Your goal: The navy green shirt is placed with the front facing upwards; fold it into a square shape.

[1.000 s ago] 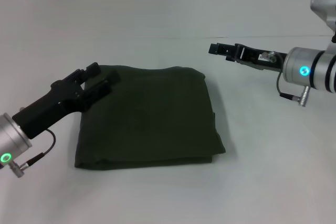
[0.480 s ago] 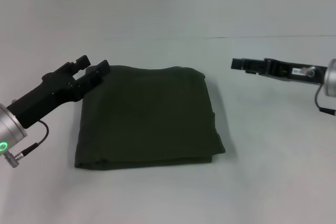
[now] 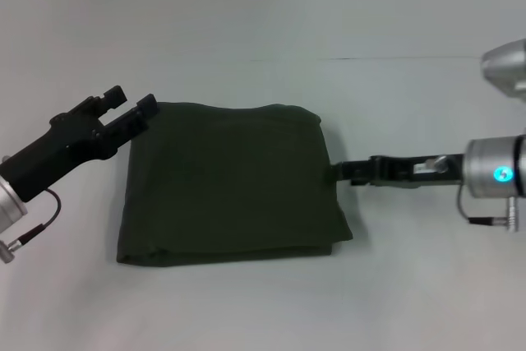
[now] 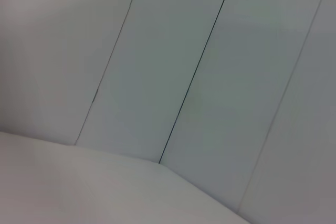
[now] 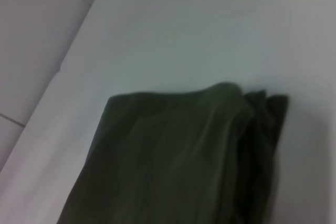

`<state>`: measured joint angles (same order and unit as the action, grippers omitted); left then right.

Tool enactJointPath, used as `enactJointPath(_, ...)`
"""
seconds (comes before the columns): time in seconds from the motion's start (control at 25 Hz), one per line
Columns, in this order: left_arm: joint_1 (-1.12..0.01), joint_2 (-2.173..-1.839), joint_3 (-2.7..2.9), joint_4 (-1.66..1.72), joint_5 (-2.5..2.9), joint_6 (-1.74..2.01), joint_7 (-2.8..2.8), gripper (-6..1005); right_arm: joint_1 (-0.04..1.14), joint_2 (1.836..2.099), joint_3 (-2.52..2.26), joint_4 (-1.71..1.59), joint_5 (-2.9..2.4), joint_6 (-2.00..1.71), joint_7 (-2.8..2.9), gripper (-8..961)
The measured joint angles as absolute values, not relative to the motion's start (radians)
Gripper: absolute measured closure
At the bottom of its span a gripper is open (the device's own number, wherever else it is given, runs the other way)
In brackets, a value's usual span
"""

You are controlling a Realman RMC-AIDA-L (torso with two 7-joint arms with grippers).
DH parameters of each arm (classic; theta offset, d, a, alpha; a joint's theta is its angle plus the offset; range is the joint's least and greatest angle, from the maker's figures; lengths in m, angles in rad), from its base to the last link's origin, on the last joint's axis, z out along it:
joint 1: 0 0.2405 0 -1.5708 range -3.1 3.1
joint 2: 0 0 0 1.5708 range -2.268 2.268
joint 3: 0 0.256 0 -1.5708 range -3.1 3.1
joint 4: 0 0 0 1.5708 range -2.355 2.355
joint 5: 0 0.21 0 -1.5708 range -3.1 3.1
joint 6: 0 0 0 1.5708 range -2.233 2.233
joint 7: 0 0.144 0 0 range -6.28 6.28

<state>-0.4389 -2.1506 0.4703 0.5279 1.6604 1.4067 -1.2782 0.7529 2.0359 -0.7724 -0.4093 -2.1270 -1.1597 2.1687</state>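
The navy green shirt (image 3: 230, 182) lies folded into a rough square on the white table, showing only plain dark cloth. My left gripper (image 3: 131, 100) hovers open by the shirt's far left corner with nothing between its fingers. My right gripper (image 3: 339, 172) reaches in low from the right, and its tip meets the shirt's right edge about halfway along. In the right wrist view the folded shirt (image 5: 173, 156) fills the lower part, with its stacked layers showing at one corner. The left wrist view shows no shirt.
The white table (image 3: 411, 285) runs around the shirt on all sides. A pale wall rises behind it, past the seam (image 3: 394, 58). The left wrist view holds only wall panels (image 4: 210, 77) and a strip of table.
My right gripper has swung down and left from above the table's far right to the shirt's right edge. The left gripper has drawn back a little to the left. The shirt has not moved.
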Motion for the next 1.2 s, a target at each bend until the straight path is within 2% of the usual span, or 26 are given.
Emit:
enactJointPath(0.16,-0.436,-2.151,0.469,0.531,1.661,1.406,-1.277,246,0.77,2.063,-0.803,-0.399,-2.129,-1.137,2.196,383)
enactJointPath(0.36,-0.433,-2.151,0.468,0.531,1.665,1.406,-1.275,246,0.778,2.08,-0.839,-0.398,-2.129,-1.109,2.233,392)
enactJointPath(1.2,-0.427,-2.151,0.462,0.532,1.657,1.399,-1.273,247,0.801,2.093,-0.845,-0.341,-2.114,-1.056,2.242,428)
